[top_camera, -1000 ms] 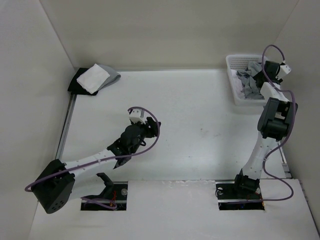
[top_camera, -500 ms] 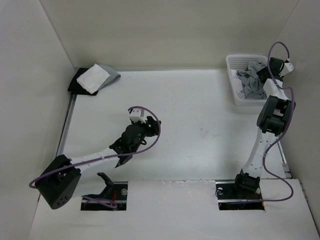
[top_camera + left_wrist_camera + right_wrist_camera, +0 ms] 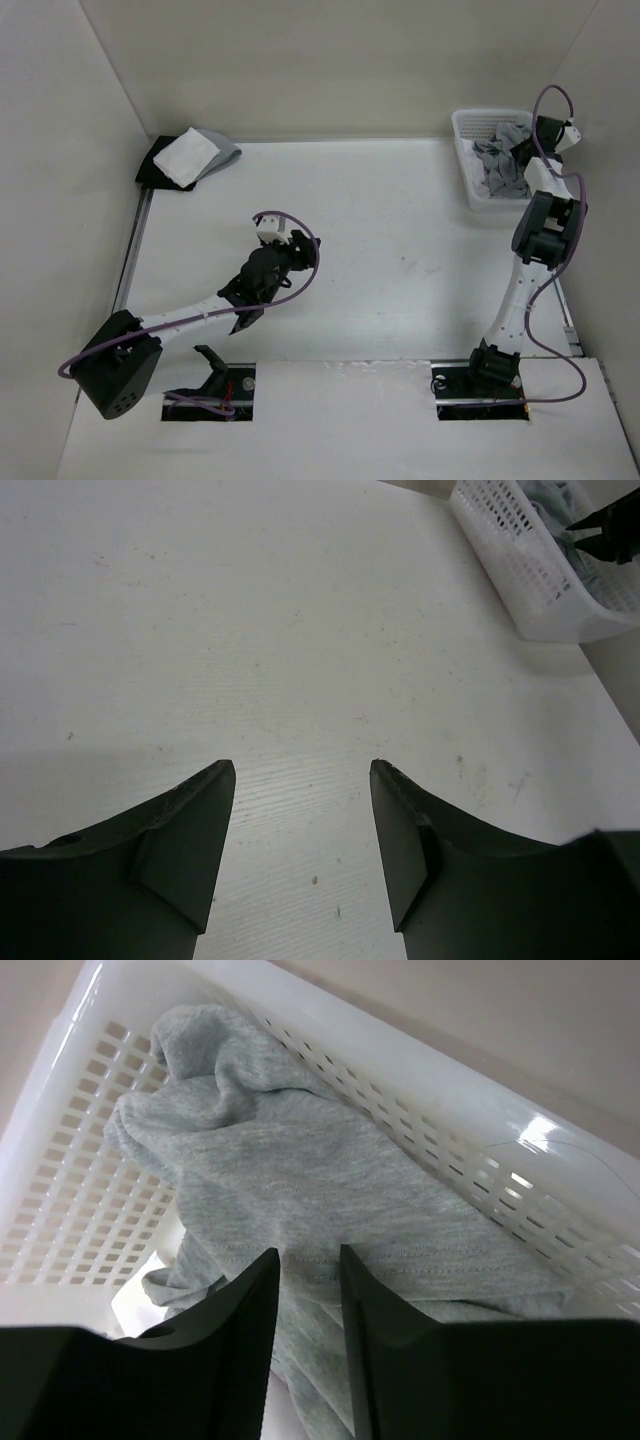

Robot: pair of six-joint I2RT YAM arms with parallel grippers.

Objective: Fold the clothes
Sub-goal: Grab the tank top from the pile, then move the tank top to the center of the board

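Right fingers (image 3: 235, 1330): we count two, with a narrow gap, down on the grey garment (image 3: 300, 1170). Its fabric shows in the gap, but we cannot tell whether it is pinched.
Left fingers (image 3: 180, 830): two, spread wide with nothing between them, above the bare white surface (image 3: 250, 630).
Grey garment: we see one, crumpled inside the basket (image 3: 70, 1190).
Basket: one, white lattice plastic, at the surface's far right corner.
Cloth pile (image 3: 187, 157): one, at the far left corner. We make out a white cloth lying on grey and black pieces.
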